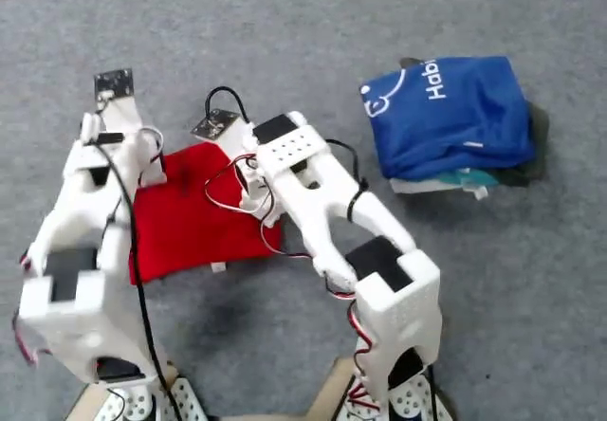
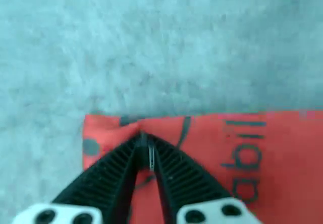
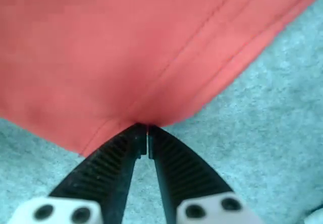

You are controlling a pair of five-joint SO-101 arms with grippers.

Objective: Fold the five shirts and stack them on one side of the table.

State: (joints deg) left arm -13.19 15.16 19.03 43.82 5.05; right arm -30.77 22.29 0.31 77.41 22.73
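A red shirt (image 1: pixel 194 217), folded into a rough rectangle, lies on the grey table between the two arms. In the left wrist view my left gripper (image 2: pixel 146 139) is shut on the red shirt (image 2: pixel 227 158) at its far edge, close to a corner, and the cloth puckers at the tips. My right gripper (image 3: pixel 147 131) is shut on the hem of the red shirt (image 3: pixel 126 47), where a small fold rises between the fingertips. A folded blue shirt (image 1: pixel 446 113) tops a stack at the right side of the table.
Under the blue shirt lie other folded shirts, with a white and teal edge (image 1: pixel 446 184) and a dark one (image 1: pixel 531 160) showing. Bare grey tabletop (image 1: pixel 285 42) stretches behind and in front of the red shirt. Both arm bases stand at the near edge.
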